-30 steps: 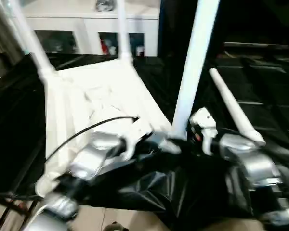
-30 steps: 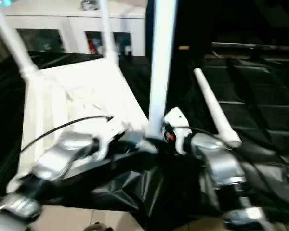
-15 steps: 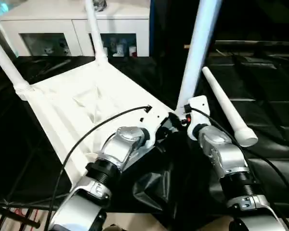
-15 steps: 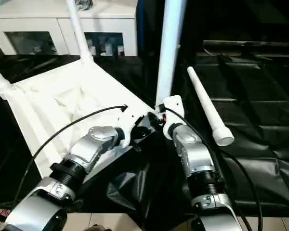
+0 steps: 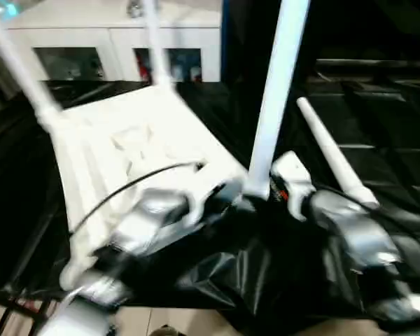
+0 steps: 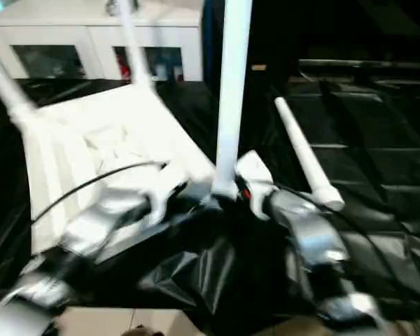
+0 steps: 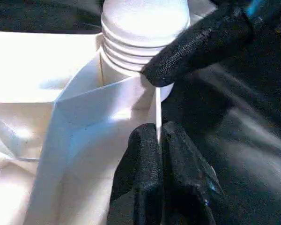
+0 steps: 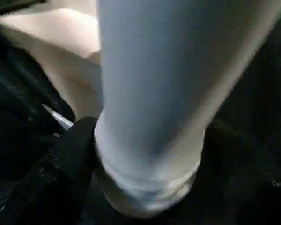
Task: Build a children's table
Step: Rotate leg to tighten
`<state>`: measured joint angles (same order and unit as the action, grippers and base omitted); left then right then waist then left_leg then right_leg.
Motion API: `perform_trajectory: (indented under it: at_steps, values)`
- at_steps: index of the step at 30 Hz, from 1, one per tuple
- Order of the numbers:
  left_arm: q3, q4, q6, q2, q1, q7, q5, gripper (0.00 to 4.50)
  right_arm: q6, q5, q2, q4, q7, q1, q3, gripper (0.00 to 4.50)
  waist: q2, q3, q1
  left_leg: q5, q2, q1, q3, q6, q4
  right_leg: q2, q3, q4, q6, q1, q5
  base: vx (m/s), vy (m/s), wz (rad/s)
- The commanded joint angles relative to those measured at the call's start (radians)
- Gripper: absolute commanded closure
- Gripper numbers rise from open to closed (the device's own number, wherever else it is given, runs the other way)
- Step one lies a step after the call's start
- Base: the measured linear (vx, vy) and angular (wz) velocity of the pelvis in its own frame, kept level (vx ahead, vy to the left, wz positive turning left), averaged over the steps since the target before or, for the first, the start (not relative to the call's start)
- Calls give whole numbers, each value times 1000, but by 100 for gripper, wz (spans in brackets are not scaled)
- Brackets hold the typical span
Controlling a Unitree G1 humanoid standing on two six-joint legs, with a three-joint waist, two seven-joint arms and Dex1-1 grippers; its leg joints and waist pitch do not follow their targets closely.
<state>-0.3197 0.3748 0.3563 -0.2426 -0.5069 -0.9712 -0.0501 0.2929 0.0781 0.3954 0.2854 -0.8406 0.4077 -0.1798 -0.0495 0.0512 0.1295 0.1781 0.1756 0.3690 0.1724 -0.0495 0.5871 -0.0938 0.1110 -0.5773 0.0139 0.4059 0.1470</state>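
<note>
Head views: the inverted tabletop (image 5: pixel 133 150) lies on the black-draped work table (image 5: pixel 378 105); three legs stand in its sockets, and one loose leg (image 5: pixel 329 157) lies alongside.

Left wrist view: the left gripper (image 7: pixel 159 140) pinches a thin tabletop rib; this stiff, light plastic is probably slippery.

Right wrist view: the right gripper (image 8: pixel 145 154) straddles the near leg (image 8: pixel 159 84) at its base; whether it grips cannot be determined.
</note>
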Motion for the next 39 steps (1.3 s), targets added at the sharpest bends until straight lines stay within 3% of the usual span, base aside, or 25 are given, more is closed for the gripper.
perform_trajectory:
  at_steps: [1,5,11,20,23,28,31,34,38,39]
  values:
    - [-10,-81,-21,13,-12,-73,-69,450,-11,13,11,-17,-26,-2,-4,75,17,-67,-2,248,58,-12,-16,62,-70,-69,-57,73,157,-49,369,0,0,0]
    - [-19,-102,-7,-1,6,-102,-75,450,-18,23,20,-26,-58,-5,-7,75,18,-67,8,259,58,-12,-18,45,-71,-72,-57,71,156,-52,374,0,0,0]
    - [-21,-132,6,-10,20,-118,-77,450,-13,36,21,-41,-92,-12,-18,75,22,-70,11,221,56,-8,-16,56,-68,-71,-57,68,156,-53,348,0,0,0]
    - [-20,-142,13,-12,28,-117,-71,450,4,50,17,-61,-117,-29,-20,148,21,-68,13,228,55,-8,-17,55,-69,-71,-56,72,143,-52,381,0,0,0]
    - [-18,-138,18,-1,30,-85,-60,450,18,61,3,-64,-95,-41,-13,168,26,-69,13,219,55,-8,-16,57,-68,-70,-57,71,140,-52,378,0,0,0]
    - [15,-43,39,80,-17,94,-7,450,67,29,-82,27,119,-11,51,173,25,-68,5,227,50,-7,-18,38,-69,-71,-52,76,130,-53,414,0,0,0]
    - [90,97,75,220,-103,343,9,450,140,18,-214,116,389,24,133,173,29,-67,-8,232,42,-11,-17,18,-67,-69,-48,84,112,-50,458,0,0,0]
    - [106,141,67,266,-135,401,6,450,143,-9,-258,134,458,29,120,173,30,-73,-13,187,40,0,-19,38,-65,-72,-50,79,103,-60,401,0,0,0]
    - [93,175,35,295,-160,416,16,450,110,-21,-317,152,497,46,99,173,26,-73,-13,162,37,0,-14,59,-63,-70,-49,82,110,-55,378,0,0,0]
    - [80,172,20,291,-157,394,23,450,104,-9,-336,154,499,56,106,139,25,-72,-12,170,39,-2,-16,60,-64,-69,-48,82,109,-56,385,0,0,0]
